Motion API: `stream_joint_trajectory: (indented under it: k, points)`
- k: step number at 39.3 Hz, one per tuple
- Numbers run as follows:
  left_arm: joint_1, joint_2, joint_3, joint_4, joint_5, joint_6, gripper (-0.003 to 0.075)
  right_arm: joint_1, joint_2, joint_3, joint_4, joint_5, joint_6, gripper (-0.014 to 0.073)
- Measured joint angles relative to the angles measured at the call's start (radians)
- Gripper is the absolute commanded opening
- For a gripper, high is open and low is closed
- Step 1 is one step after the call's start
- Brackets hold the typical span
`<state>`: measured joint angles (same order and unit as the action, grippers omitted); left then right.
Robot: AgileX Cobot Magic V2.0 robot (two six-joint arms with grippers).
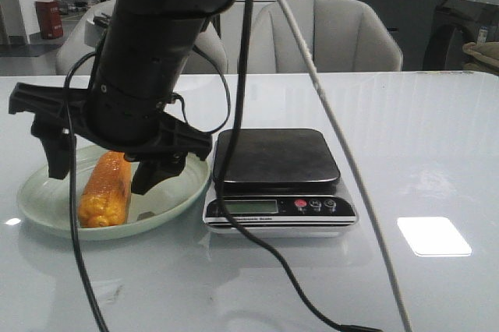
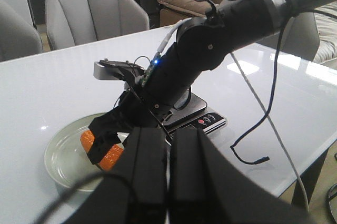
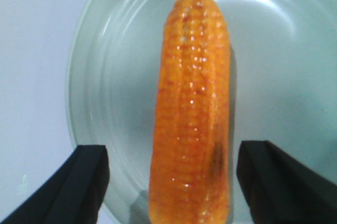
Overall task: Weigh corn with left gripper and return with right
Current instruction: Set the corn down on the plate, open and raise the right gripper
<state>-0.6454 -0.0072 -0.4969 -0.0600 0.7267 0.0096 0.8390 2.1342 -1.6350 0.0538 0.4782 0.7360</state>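
Note:
The orange-yellow corn point(image 1: 105, 192) lies on the pale green plate point(image 1: 47, 207) at the left of the table. My right gripper point(image 1: 105, 162) is open over the plate, one finger on each side of the cob. In the right wrist view the corn point(image 3: 192, 113) lies on the plate point(image 3: 105, 77) between the fingers point(image 3: 84, 182), with a gap on both sides. The black scale point(image 1: 277, 157) stands empty to the right of the plate. My left gripper point(image 2: 168, 134) is shut and empty, held back from the plate point(image 2: 63, 155), corn point(image 2: 111, 156) and scale point(image 2: 208, 121).
A white cable point(image 1: 343, 153) and a black cable point(image 1: 257, 238) hang from the right arm and trail over the table beside the scale. Grey chairs point(image 1: 335, 32) stand behind the far table edge.

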Motion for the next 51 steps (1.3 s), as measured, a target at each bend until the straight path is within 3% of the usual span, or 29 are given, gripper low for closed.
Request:
stream_joint_trajectory:
  k: [11,20,33,43,51]
  points:
    - [0.0,0.0,0.0,0.0,-0.002,0.0,0.0114,-0.084,-0.096,-0.025,0.0,0.217,-0.054,0.0606]
    - [0.0,0.0,0.0,0.0,-0.002,0.0,0.0114,-0.182,-0.229,-0.028,0.0,0.432,-0.321,0.0606]
    - [0.0,0.0,0.0,0.0,-0.002,0.0,0.0114,-0.343,-0.414,-0.021,0.0,0.626,-0.711,0.0606]
    - [0.0,0.0,0.0,0.0,-0.002,0.0,0.0114,-0.485,-0.572,0.131,0.072,0.619,-0.874,0.0606]
    - [0.0,0.0,0.0,0.0,-0.002,0.0,0.0114,-0.521,-0.773,0.357,0.091,0.445,-0.894,0.0606]
